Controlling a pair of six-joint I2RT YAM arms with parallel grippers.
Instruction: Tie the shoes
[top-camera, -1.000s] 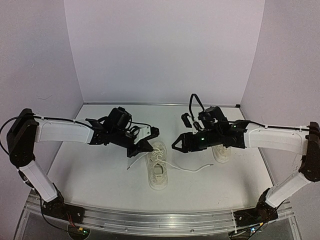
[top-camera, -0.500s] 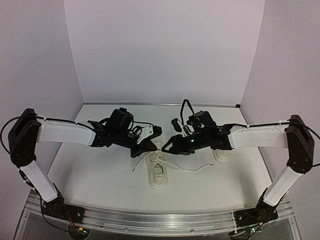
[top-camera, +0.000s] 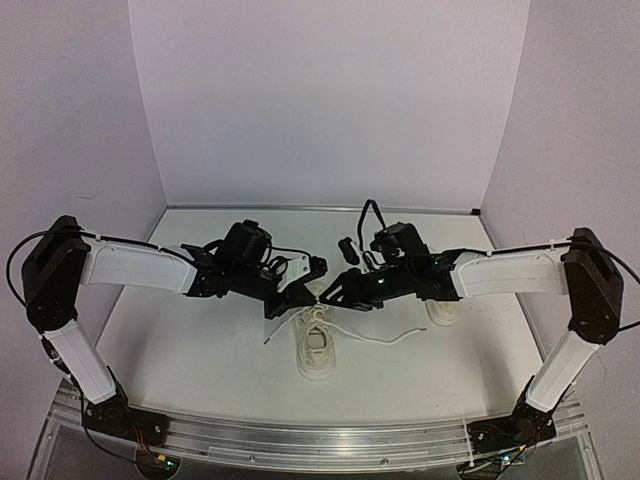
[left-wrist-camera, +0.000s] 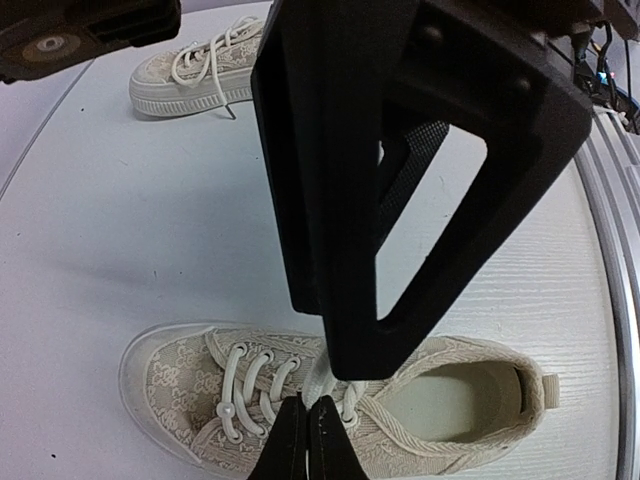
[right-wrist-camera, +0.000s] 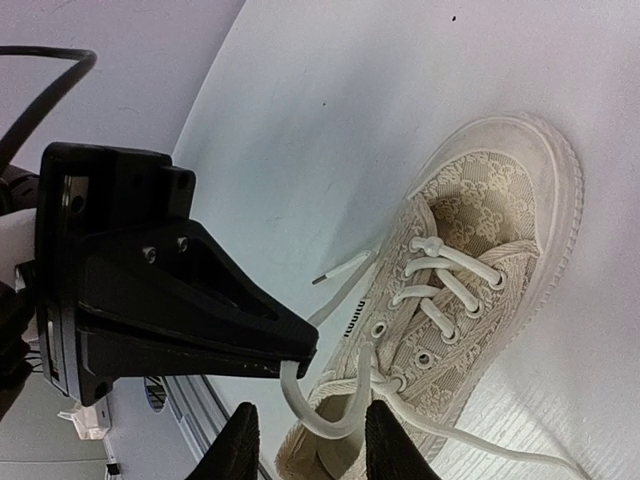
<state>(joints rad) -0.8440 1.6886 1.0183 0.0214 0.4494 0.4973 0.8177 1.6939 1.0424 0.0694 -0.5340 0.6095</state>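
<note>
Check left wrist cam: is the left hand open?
No, the left hand has its fingertips pressed together, pinching a white lace just above the shoe.

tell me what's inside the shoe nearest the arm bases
A bare pale insole shows through the opening of the shoe; nothing visible lies on it. Toward the toe, the inside is hidden under the laces and fabric.

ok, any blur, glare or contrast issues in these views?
Top external: even light, no glare, but the near shoe and its laces are pale on a pale table, low contrast. Left wrist: the right hand is close, fills mid-frame, near-black with little detail; shoe sharp. Right wrist: shoe and laces sharp; the left hand is a dark mass.
</note>
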